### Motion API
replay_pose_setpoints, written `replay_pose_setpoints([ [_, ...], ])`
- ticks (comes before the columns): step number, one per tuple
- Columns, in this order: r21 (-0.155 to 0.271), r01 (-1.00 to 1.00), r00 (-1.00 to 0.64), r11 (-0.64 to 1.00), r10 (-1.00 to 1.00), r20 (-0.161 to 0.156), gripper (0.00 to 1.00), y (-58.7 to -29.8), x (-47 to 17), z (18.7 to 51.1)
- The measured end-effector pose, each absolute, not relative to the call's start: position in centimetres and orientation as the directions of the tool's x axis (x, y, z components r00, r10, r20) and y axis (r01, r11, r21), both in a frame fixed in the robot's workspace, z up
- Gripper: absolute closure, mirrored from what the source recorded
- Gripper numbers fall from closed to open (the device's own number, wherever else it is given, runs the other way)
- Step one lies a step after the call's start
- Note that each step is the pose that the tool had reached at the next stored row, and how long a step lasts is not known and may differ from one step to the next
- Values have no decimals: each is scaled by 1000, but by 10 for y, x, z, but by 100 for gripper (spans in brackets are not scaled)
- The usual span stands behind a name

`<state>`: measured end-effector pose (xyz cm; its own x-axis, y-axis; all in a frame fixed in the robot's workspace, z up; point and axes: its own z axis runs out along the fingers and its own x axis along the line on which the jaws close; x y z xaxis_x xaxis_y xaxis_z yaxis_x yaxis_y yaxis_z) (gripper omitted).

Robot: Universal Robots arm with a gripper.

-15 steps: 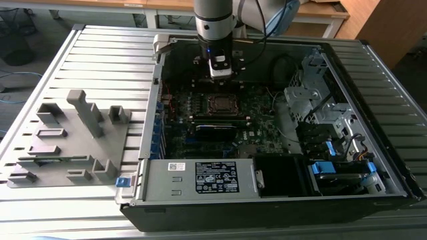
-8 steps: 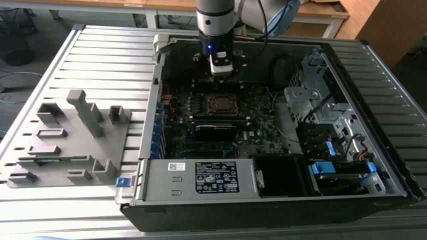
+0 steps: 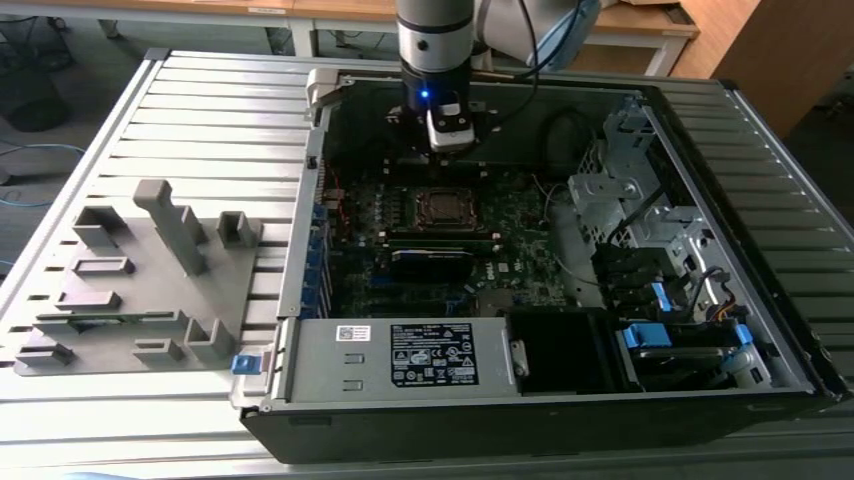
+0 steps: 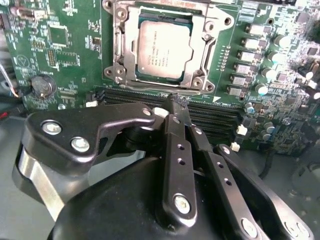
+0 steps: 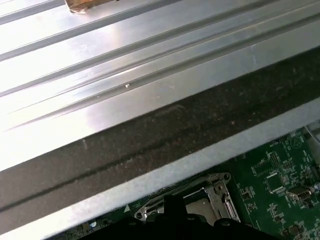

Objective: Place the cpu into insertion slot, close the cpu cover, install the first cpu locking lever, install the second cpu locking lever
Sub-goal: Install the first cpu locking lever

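Step in hand: I judge that I am past seating the chip. In the second wrist view the cpu (image 4: 164, 48) lies flat in the insertion slot (image 4: 131, 75), and the cpu cover (image 4: 202, 40) seems to lie down around it, its window framing the metal top. That puts me at the locking levers, though I cannot tell whether either lever is latched.

Where the cpu is: in the socket on the green motherboard (image 4: 65, 45), just beyond the long black memory slots (image 4: 215, 114). In the exterior view the socket (image 3: 438, 205) sits near the middle of the open computer case (image 3: 561, 400), which rests on the slatted bench (image 3: 200, 110).

My hand: my hand (image 4: 176, 102) hangs above the board, near the memory slots and just short of the socket, apart from the chip. In the exterior view it (image 3: 449, 143) is over the far side of the case.

Opening: my fingers (image 4: 176, 150) lie pressed together with no gap showing between them, so I read the hand as closed.

Holding: nothing sits between the tips, and I see no contact with the board.

What the move calls for: a small, precise approach to a thin lever beside the socket, without bumping the cover.
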<state>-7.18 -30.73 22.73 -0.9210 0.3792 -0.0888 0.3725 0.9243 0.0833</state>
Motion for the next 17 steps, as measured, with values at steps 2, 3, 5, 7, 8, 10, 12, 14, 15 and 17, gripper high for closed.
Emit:
replay_pose_setpoints([
  [2, 83, 350, -930, 933, 356, -89, 89, -307, -72, 227],
  [3, 83, 338, -934, 937, 345, -89, 89, -307, -72, 227],
  [5, 83, 318, -942, 944, 325, -89, 89, -307, -71, 227],
  [7, 83, 303, -947, 949, 310, -89, 89, -307, -70, 227],
  [8, 83, 296, -949, 952, 303, -89, 89, -307, -69, 226],
  [10, 83, 283, -953, 955, 290, -88, 89, -307, -67, 226],
  [12, 83, 280, -954, 956, 287, -87, 89, -307, -64, 226],
  [14, 82, 281, -954, 956, 287, -86, 89, -307, -61, 226],
  [15, 82, 281, -954, 956, 287, -85, 89, -307, -59, 226],
  [17, 81, 281, -954, 956, 287, -83, 89, -307, -55, 226],
])
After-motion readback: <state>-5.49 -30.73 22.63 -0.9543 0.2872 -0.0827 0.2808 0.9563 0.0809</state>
